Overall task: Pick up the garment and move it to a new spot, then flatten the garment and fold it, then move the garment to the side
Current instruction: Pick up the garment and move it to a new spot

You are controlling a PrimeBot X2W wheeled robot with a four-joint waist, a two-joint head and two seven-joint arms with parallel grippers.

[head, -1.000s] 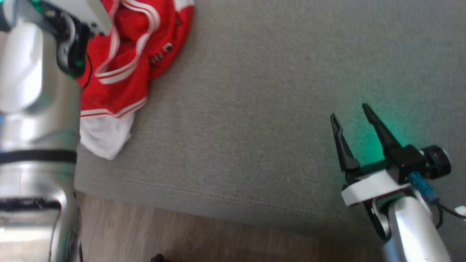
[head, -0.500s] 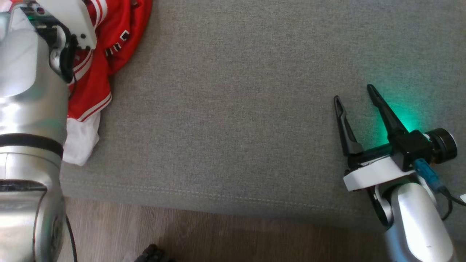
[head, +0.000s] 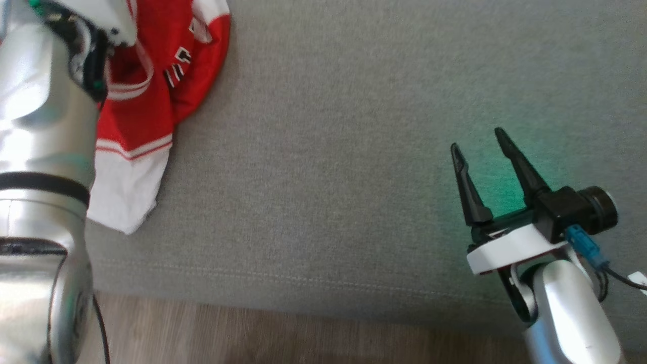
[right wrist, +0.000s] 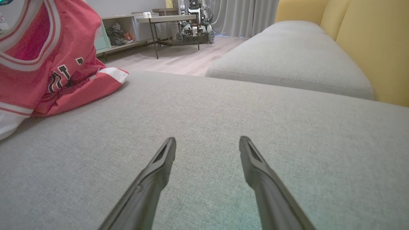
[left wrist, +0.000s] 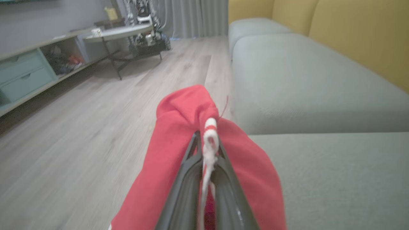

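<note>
The left hand (left wrist: 206, 137) is clenched on a white, red-striped edge of the red garment (left wrist: 179, 127); the cloth is pinched between its two dark fingers (left wrist: 188, 179) and bunched over their tips. From that grip the garment hangs down to the grey sofa cushion (head: 328, 151), with its lower folds and white hem resting on the cushion's left part, near the front seam and the wooden floor (head: 252, 333). Well apart on the right, the right hand (head: 477, 140) hovers low over bare cushion, released, its fingers spread wide.
</note>
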